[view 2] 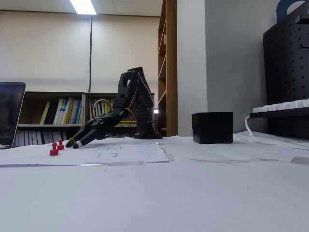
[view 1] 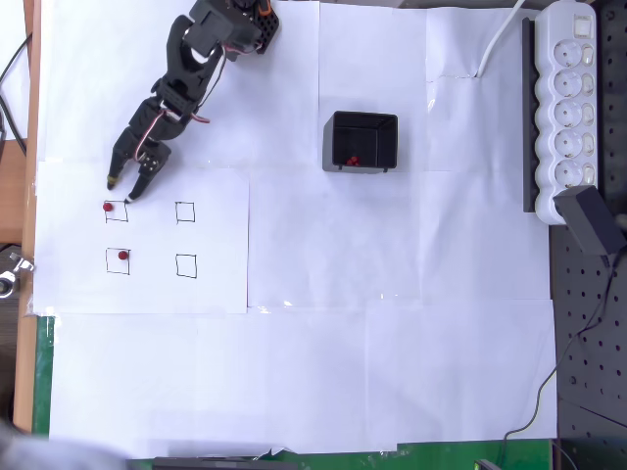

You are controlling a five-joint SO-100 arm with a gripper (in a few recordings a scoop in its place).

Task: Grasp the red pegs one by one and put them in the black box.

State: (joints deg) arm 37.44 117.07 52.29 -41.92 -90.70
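Note:
Two red pegs stand on the white sheet at the left, one (view 1: 108,207) in the upper left drawn square and one (view 1: 122,255) in the lower left square. In the fixed view they show as the near peg (view 2: 53,150) and the far peg (view 2: 60,144). My black gripper (view 1: 121,191) hangs low just above the upper peg, fingers open with nothing between them; it also appears in the fixed view (view 2: 73,143). The black box (view 1: 360,141) sits right of centre with red pegs (view 1: 352,161) inside it. In the fixed view the box (view 2: 212,127) hides its contents.
Two empty drawn squares (view 1: 185,211) (view 1: 186,264) lie right of the pegs. A white power strip (view 1: 566,98) and a black adapter (view 1: 591,217) sit at the right edge. The arm base (view 1: 235,24) stands at the top.

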